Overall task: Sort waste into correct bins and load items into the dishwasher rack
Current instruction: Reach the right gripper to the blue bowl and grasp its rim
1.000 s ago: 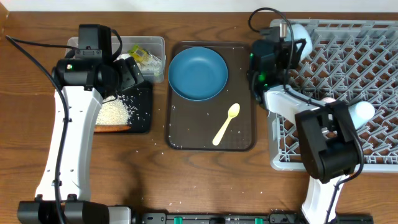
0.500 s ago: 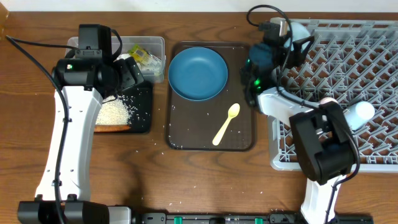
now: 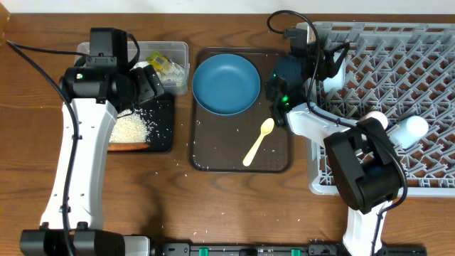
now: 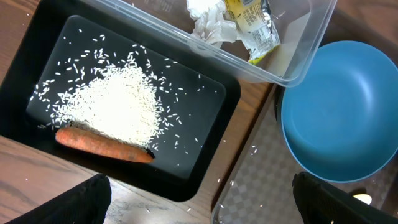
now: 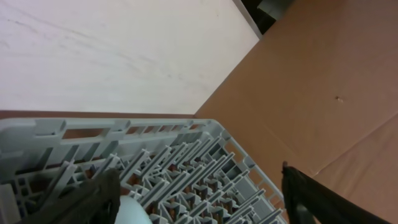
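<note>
Waste sorting looks finished on the left side. The black tray (image 4: 211, 93) holds the heap of rice (image 4: 115, 112) with the orange carrot piece (image 4: 102, 144) along its near edge. The clear tub (image 4: 292, 59) just beyond it holds the crumpled tissue (image 4: 205, 15) and the yellow-green wrapper (image 4: 252, 25), so food scraps sit in one bin and dry litter in the other. The left gripper (image 4: 202, 202) hangs above the far edge of that tray with its fingers spread wide and nothing between them, parked out of the way by the look of it. A few stray grains lie on the brown serving tray (image 3: 277, 160).

Loading is not yet done: the blue plate (image 3: 226, 84) sits at the far end of the serving tray, and the pale yellow spoon (image 3: 259, 141) lies loose to its near right. The right gripper (image 5: 202, 205) is over the far left corner of the dishwasher rack (image 5: 205, 155), fingers wide apart and gripping nothing. A pale rounded vessel (image 5: 132, 213) shows just beside one finger; whether it is a bowl or a cup I cannot tell. That spot between rack and serving tray suits a reach for the plate or spoon next, I judge
</note>
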Action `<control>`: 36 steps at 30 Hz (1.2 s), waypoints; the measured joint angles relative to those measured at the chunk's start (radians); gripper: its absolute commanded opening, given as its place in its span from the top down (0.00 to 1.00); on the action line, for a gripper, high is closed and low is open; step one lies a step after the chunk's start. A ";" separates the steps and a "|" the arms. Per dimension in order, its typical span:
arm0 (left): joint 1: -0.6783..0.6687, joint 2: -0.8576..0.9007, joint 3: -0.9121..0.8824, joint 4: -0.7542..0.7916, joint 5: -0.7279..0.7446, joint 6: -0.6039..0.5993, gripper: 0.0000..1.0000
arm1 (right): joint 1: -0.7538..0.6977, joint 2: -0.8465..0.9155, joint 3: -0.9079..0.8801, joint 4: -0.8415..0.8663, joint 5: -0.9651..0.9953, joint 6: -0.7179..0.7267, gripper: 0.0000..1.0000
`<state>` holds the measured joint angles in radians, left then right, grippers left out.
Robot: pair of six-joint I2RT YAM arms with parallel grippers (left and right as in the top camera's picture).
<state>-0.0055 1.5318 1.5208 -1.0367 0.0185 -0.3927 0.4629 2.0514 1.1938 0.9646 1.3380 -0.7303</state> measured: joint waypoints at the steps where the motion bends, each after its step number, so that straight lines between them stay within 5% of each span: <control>1: 0.000 0.000 0.000 0.000 0.000 0.000 0.04 | 0.002 0.000 0.000 -0.017 -0.002 0.010 0.20; 10: 0.000 0.000 0.000 0.000 0.000 0.000 0.04 | 0.060 -0.001 0.001 -0.415 -0.278 0.264 0.14; 15: 0.000 0.000 0.000 0.000 0.000 0.000 0.04 | 0.074 -0.041 -0.003 -0.701 -0.520 0.523 0.01; 26: 0.000 0.000 0.000 0.000 0.000 0.000 0.04 | 0.062 -0.412 0.013 -1.175 -1.176 1.087 0.01; 36: 0.000 0.000 0.000 0.000 0.000 0.000 0.04 | 0.040 -0.250 0.011 -1.139 -1.214 1.384 0.14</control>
<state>-0.0055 1.5318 1.5208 -1.0367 0.0185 -0.3927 0.5034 1.8011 1.2045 -0.1745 0.1238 0.6540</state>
